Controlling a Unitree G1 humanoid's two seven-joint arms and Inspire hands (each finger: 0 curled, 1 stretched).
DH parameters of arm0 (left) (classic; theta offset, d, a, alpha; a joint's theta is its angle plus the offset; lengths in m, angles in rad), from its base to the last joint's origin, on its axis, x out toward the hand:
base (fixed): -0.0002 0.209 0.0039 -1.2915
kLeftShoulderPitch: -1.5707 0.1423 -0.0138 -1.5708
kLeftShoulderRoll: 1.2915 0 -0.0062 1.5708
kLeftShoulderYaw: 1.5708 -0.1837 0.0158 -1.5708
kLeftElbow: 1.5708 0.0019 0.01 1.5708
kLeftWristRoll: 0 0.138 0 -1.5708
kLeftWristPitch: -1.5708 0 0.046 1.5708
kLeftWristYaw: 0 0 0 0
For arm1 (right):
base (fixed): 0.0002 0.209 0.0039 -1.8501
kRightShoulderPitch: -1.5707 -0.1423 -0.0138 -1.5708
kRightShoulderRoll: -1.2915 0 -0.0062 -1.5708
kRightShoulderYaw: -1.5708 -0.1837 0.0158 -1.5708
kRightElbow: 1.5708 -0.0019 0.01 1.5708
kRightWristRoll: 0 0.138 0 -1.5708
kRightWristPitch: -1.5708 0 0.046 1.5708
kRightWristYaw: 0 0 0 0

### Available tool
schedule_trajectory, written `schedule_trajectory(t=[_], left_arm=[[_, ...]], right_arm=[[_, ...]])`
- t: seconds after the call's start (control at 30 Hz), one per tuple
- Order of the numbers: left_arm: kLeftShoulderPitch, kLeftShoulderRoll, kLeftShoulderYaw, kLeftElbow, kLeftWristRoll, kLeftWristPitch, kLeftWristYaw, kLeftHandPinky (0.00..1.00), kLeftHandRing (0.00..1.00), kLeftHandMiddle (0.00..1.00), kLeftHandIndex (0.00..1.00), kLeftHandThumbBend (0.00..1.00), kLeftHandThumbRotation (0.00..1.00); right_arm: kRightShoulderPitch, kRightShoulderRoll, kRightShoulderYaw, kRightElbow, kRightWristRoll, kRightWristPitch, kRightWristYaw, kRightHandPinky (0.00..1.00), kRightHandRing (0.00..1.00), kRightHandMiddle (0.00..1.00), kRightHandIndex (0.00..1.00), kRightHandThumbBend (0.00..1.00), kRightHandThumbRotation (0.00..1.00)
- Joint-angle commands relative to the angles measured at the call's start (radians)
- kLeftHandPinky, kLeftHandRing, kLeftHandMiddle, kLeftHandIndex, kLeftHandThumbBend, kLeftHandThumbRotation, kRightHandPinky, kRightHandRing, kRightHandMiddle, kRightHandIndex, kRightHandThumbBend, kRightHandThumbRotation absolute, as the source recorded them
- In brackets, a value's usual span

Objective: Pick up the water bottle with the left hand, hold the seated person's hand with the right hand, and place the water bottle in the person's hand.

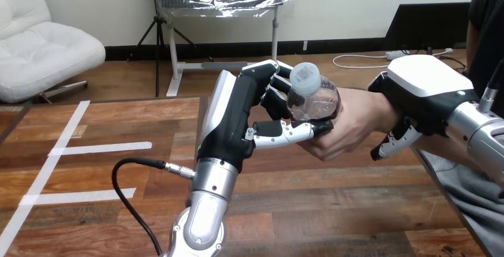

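Note:
A small clear water bottle (pixel 314 97) with a white cap is held above the table's middle. My left hand (pixel 235 117) is shut on it, fingers curled at its left side and the thumb reaching beneath it. The person's hand (pixel 350 129) comes in from the right and cups the bottle's lower part, so both hands are on it. My right hand (pixel 423 84) lies over the person's wrist, with its fingers (pixel 389 143) curled down round it. The bottle's base is hidden inside the person's hand.
White tape lines (pixel 98 148) mark the wooden table (pixel 333 209) at the left. The table's right edge runs close under my right arm, with the person's lap beyond it.

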Motion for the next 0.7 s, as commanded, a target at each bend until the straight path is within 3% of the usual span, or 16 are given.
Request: schedule_trajectory(t=[0.0,0.3,0.4,0.43,0.67], left_arm=[[-0.083,-0.035,-0.015,-0.005,-0.011,-0.016,0.001,0.32,0.35,0.39,0.49,0.55,0.0],[-0.079,-0.017,-0.023,-0.02,0.01,0.008,-0.011,0.35,0.39,0.43,0.51,0.55,0.0],[-0.077,0.0,-0.033,-0.037,0.044,0.036,-0.02,0.39,0.44,0.49,0.56,0.57,0.06],[-0.077,0.006,-0.037,-0.042,0.056,0.046,-0.024,0.46,0.51,0.55,0.62,0.61,0.15],[-0.066,0.031,-0.055,-0.086,0.136,0.111,-0.052,0.67,0.73,0.75,0.83,0.75,0.4]], right_arm=[[-0.051,-0.014,-0.018,-0.022,-0.018,-0.015,-0.031,0.35,0.45,0.53,0.56,0.86,0.03],[-0.04,-0.016,-0.025,-0.022,-0.01,-0.039,-0.037,0.5,0.6,0.67,0.67,0.88,0.05],[-0.033,-0.018,-0.029,-0.024,-0.003,-0.049,-0.041,0.55,0.65,0.72,0.71,0.88,0.05],[-0.03,-0.018,-0.031,-0.025,0.0,-0.051,-0.042,0.58,0.69,0.75,0.74,0.88,0.06],[-0.009,-0.019,-0.044,-0.042,0.01,-0.053,-0.039,0.67,0.79,0.83,0.8,0.88,0.07]])
